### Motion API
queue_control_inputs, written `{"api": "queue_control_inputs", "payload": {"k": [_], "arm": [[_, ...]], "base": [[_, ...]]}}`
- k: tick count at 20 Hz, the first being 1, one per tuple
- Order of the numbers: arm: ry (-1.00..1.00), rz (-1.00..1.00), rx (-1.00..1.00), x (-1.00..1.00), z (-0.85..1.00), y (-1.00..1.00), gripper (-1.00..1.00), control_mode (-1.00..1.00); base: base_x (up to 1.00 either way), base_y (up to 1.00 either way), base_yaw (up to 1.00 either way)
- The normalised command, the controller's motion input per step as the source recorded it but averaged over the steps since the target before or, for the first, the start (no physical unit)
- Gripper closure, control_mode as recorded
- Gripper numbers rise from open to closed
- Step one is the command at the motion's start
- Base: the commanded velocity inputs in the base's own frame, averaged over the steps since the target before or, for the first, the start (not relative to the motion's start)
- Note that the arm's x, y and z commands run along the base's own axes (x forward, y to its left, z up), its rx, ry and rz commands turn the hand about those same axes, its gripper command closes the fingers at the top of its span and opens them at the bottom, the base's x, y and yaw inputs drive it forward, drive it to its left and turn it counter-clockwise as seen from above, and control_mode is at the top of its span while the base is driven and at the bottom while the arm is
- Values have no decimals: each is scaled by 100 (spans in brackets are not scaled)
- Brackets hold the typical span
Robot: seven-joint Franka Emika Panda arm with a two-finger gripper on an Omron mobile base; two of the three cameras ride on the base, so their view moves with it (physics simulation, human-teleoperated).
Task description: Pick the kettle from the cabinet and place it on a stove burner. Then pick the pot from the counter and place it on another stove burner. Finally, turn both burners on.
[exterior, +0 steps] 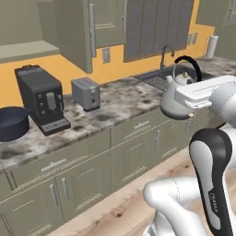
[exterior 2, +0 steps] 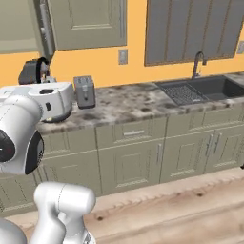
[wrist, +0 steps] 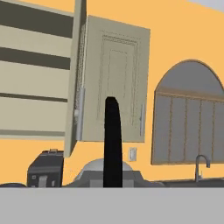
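Observation:
The small silver kettle (exterior: 174,103) with its arched black handle (exterior: 190,62) hangs in the air in front of the counter (exterior: 120,101), near the sink. My gripper (exterior: 185,93) is shut on the kettle's handle. In the hand view the black handle (wrist: 112,140) rises up the middle above the kettle's silver top (wrist: 94,168). From the right base view the kettle handle (exterior 2: 44,63) peeks out behind my white hand (exterior 2: 50,99). The dark pot (exterior: 11,122) sits at the counter's far left. The cabinet (wrist: 35,87) stands open, its door (exterior: 73,32) swung out. The stove burners are out of view.
A black coffee machine (exterior: 41,99) stands beside the pot, a silver toaster (exterior: 86,93) to its right. The sink (exterior: 159,79) with its faucet (exterior: 166,53) lies behind the kettle. A paper towel roll (exterior: 211,46) stands at the back right. Drawer fronts run below the counter.

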Motion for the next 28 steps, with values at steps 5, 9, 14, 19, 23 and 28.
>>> {"api": "queue_control_inputs", "payload": {"k": [5, 9, 14, 19, 23, 28], "arm": [[0, 0, 0, 0, 0, 0, 100, 100], [0, 0, 0, 0, 0, 0, 100, 100], [0, 0, 0, 0, 0, 0, 100, 100], [0, 0, 0, 0, 0, 0, 100, 100], [0, 0, 0, 0, 0, 0, 100, 100], [0, 0, 0, 0, 0, 0, 100, 100]], "base": [[-4, -15, -32], [-3, -13, -30], [-1, -15, -26], [-1, -18, -27], [-1, -12, -35], [-1, -3, -31]]}}
